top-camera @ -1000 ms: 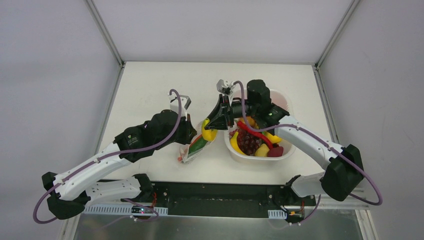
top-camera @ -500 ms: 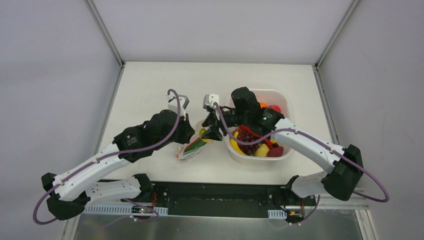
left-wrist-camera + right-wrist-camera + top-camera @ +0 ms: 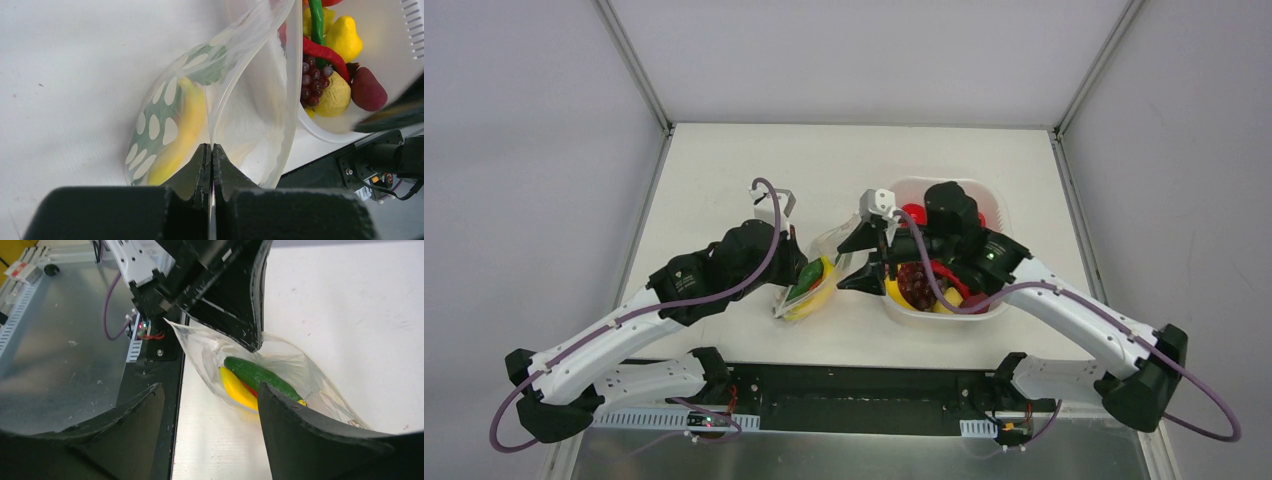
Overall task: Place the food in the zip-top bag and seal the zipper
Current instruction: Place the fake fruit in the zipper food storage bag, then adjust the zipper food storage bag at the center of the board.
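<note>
Print on the clear zip-top bag [image 3: 250, 105] is rows of white dots. The left claw [image 3: 211, 150] is closed tight, pinching one lip of the bag's mouth between its fingertips. The rest of the bag hangs away from it down to the worktop [image 3: 724, 170]. The zipper [image 3: 296, 95] curves round to the right of that claw, and the mouth gapes.

Inside the bag, ahead of and below the left claw, lies a long yellow piece of food [image 3: 182, 135]. The right wrist view also shows a green cucumber [image 3: 260, 377] beside it and a sliver of red [image 3: 248, 388] between the two.

The right claw [image 3: 210, 390] stands wide apart with nothing in it. It hangs just beside the bag's mouth and faces the left claw across it, and the yellow and green pieces show through the gap between its fingers.

Behind the right claw sits a white basket [image 3: 999, 205], touching or nearly touching the bag's open edge. It holds a bunch of dark purple grapes [image 3: 312, 82], a red chilli [image 3: 325, 52], a yellow pear-shaped fruit [image 3: 342, 37], a lumpy yellow-brown piece [image 3: 334, 97], a dark red one [image 3: 367, 90] and a red round one [image 3: 912, 212].
</note>
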